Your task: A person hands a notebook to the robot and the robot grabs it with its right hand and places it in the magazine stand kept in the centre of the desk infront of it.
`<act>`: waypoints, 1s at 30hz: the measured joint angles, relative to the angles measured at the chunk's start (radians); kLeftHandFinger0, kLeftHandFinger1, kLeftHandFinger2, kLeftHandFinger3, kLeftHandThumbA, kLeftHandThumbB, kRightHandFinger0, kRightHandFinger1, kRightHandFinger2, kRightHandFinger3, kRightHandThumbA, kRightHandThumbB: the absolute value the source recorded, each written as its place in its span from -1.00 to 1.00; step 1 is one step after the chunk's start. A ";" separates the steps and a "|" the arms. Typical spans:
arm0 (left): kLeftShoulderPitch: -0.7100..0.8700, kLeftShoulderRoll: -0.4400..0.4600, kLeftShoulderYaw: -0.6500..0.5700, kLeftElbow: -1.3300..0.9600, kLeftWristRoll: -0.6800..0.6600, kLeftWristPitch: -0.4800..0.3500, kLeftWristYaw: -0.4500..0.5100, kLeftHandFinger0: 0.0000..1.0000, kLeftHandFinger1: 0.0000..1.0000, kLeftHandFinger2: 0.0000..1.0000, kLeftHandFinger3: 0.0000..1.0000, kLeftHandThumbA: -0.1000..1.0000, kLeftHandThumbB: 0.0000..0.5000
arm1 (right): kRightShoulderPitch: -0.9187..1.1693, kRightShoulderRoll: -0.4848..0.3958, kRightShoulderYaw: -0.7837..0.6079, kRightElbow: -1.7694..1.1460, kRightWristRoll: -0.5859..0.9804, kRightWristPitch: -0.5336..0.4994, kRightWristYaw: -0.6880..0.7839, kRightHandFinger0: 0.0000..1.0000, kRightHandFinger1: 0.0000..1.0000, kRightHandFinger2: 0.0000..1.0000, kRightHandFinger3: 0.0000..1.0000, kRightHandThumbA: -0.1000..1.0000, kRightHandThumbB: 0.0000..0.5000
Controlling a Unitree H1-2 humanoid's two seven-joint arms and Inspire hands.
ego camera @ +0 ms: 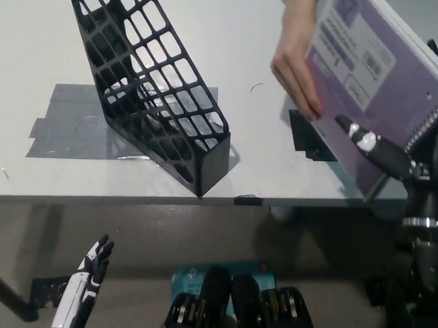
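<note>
Head view: handover of the purple spiral-bound notebook [380,83], risk of slipping.
Black right hand [392,159] touched it, grip unclear; the person's hand [294,69] held it.

Looks like I'm in some office or lab setup: plain white desk [209,34], black mesh magazine stand [153,97], grey tape patches [69,123] marking spots.
</note>
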 measured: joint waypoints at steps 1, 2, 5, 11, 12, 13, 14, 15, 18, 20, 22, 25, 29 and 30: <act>-0.001 0.001 -0.001 0.000 0.000 0.000 0.002 1.00 1.00 1.00 1.00 1.00 1.00 | -0.025 -0.008 -0.003 0.031 0.001 0.000 0.000 1.00 1.00 1.00 1.00 1.00 0.01; 0.000 0.001 -0.001 0.000 0.000 0.000 0.003 1.00 1.00 1.00 1.00 1.00 1.00 | -0.033 -0.011 -0.003 0.038 0.001 0.000 0.000 1.00 1.00 1.00 1.00 1.00 -0.08; 0.000 0.005 -0.002 0.000 0.000 0.000 0.005 1.00 1.00 1.00 1.00 1.00 1.00 | -0.077 -0.027 -0.006 0.084 0.000 0.007 -0.002 -0.01 0.01 0.10 0.23 1.00 -0.50; -0.001 0.010 -0.001 0.000 -0.003 0.000 0.006 1.00 1.00 1.00 1.00 1.00 1.00 | -0.115 -0.050 -0.013 0.112 0.006 0.080 -0.001 -1.00 -1.00 -1.00 -1.00 1.00 -0.67; -0.001 0.011 -0.001 0.000 -0.003 0.000 0.006 1.00 1.00 1.00 1.00 1.00 1.00 | -0.116 -0.050 -0.013 0.111 0.006 0.092 -0.001 -1.00 -1.00 -1.00 -1.00 1.00 -0.69; -0.002 0.011 -0.002 0.000 -0.003 0.000 0.006 1.00 1.00 1.00 1.00 1.00 1.00 | -0.116 -0.049 -0.013 0.108 0.007 0.111 -0.001 -1.00 -1.00 -1.00 -1.00 1.00 -0.69; -0.002 0.011 -0.001 0.000 -0.003 0.000 0.006 1.00 1.00 1.00 1.00 1.00 1.00 | -0.116 -0.047 -0.012 0.107 0.008 0.126 -0.001 -1.00 -1.00 -1.00 -1.00 1.00 -0.69; -0.002 0.011 -0.001 0.000 -0.003 0.000 0.006 1.00 1.00 1.00 1.00 1.00 1.00 | -0.116 -0.046 -0.012 0.107 0.009 0.134 -0.001 -1.00 -1.00 -1.00 -1.00 1.00 -0.67; -0.002 0.011 -0.001 0.000 -0.005 0.000 0.006 1.00 1.00 1.00 1.00 1.00 1.00 | -0.116 -0.041 -0.011 0.105 0.013 0.167 -0.001 -1.00 -1.00 -1.00 -1.00 1.00 -0.68; -0.002 0.011 -0.001 0.000 -0.005 0.000 0.006 1.00 1.00 1.00 1.00 1.00 1.00 | -0.115 -0.036 -0.010 0.103 0.017 0.183 0.001 -1.00 -1.00 -1.00 -1.00 1.00 -0.74; -0.002 0.011 -0.001 0.000 -0.006 0.000 0.006 1.00 1.00 1.00 1.00 1.00 1.00 | -0.115 -0.030 -0.011 0.102 0.030 0.196 0.004 -1.00 -1.00 -1.00 -1.00 1.00 -0.75; -0.002 0.011 -0.002 0.000 -0.007 0.000 0.006 1.00 1.00 1.00 1.00 1.00 1.00 | -0.114 -0.024 -0.012 0.101 0.051 0.217 0.009 -1.00 -1.00 -1.00 -1.00 1.00 -0.73; -0.002 0.011 -0.001 0.000 -0.008 0.000 0.006 1.00 1.00 1.00 1.00 1.00 1.00 | -0.110 -0.008 -0.022 0.094 0.100 0.255 0.022 -1.00 -1.00 -1.00 -1.00 1.00 -0.68; -0.002 0.011 -0.002 0.000 -0.008 0.000 0.006 1.00 1.00 1.00 1.00 1.00 1.00 | -0.110 -0.005 -0.025 0.092 0.109 0.261 0.024 -1.00 -1.00 -1.00 -1.00 1.00 -0.66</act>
